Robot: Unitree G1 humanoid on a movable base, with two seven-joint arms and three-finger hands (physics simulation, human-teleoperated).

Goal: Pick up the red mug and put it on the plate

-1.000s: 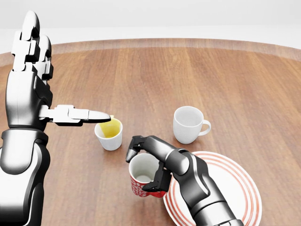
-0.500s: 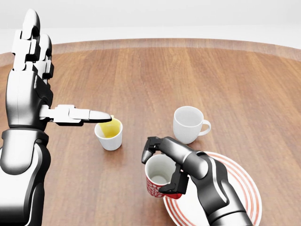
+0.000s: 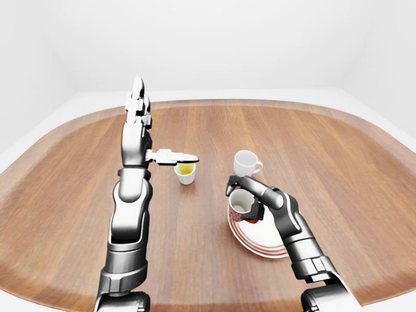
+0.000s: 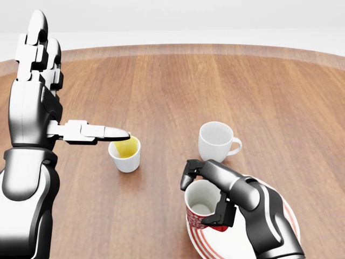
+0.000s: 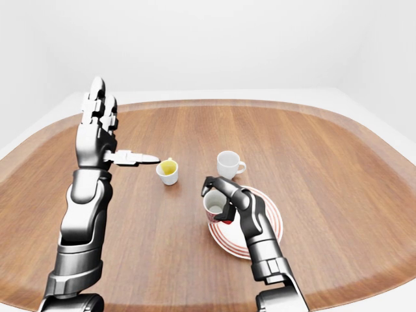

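Observation:
The red mug (image 4: 202, 208), white inside with a red patterned wall, is held upright in my right hand (image 4: 207, 197), whose fingers close round its rim and side. It hangs over the left edge of the white plate with red rings (image 4: 280, 210) at the lower right of the head view; I cannot tell whether it touches the plate. My left hand (image 4: 54, 91) is raised at the left, fingers straight up and open, thumb pointing right over a small white cup.
A small white cup with yellow inside (image 4: 125, 152) stands just under the left thumb tip. A plain white mug (image 4: 216, 142) stands just above the plate's upper left. All sit on a brown wooden table (image 4: 178, 91) with a raised rim.
My right hand has carried the red mug to the right, from beside the plate's left edge to over the plate's left rim. The left arm has barely moved.

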